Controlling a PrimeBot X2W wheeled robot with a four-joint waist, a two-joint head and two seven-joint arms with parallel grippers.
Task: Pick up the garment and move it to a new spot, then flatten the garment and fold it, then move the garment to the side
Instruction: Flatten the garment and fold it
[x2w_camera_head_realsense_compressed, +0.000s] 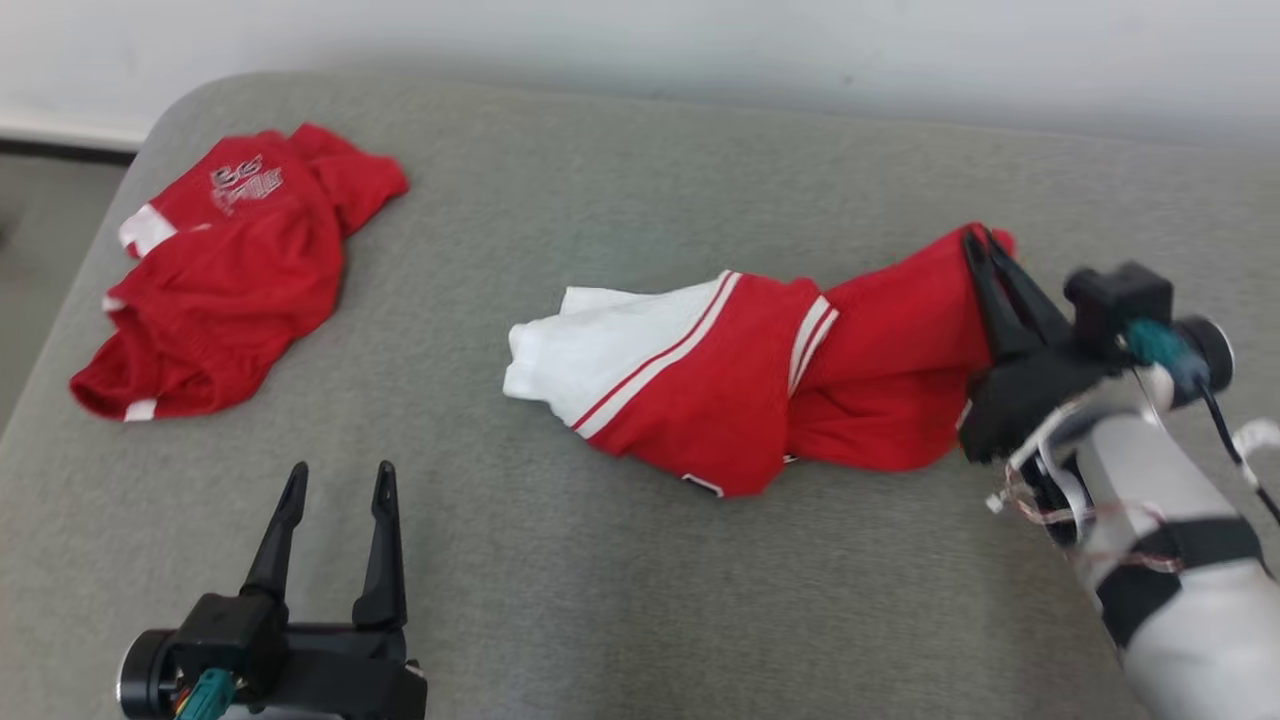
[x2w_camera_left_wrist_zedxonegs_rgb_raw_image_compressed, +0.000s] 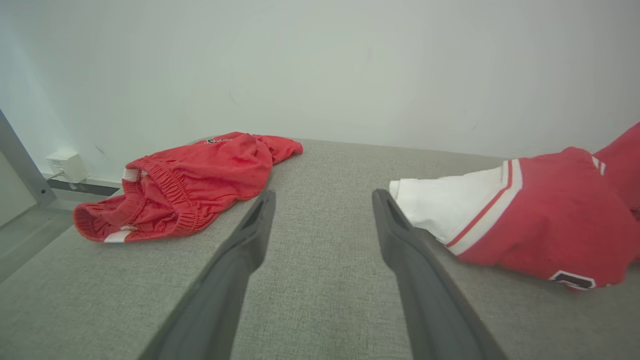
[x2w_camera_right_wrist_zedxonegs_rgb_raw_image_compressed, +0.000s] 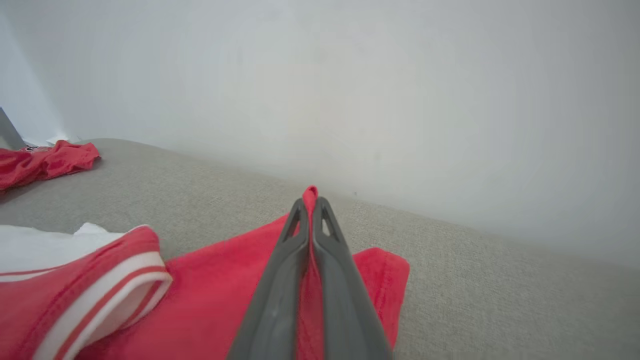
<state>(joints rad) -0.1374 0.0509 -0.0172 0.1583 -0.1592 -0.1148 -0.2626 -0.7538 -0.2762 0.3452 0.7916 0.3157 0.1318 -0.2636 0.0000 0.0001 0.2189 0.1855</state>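
Right gripper (x2w_camera_head_realsense_compressed: 978, 238) tight on red garment (x2w_camera_head_realsense_compressed: 720, 400)

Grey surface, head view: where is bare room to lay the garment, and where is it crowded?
Bare: the strip between the red shorts and the red-and-white garment; the near stretch between the left hand and the right forearm; the grey surface along the wall. Crowded: the right side, where the right hand pinches the garment.

The right gripper (x2w_camera_head_realsense_compressed: 978, 236) is hiding a bit of the garment (x2w_camera_head_realsense_compressed: 740, 390), and the white print (x2w_camera_head_realsense_compressed: 245, 185) on the red shorts (x2w_camera_head_realsense_compressed: 230, 290) is looking too blurry to read.
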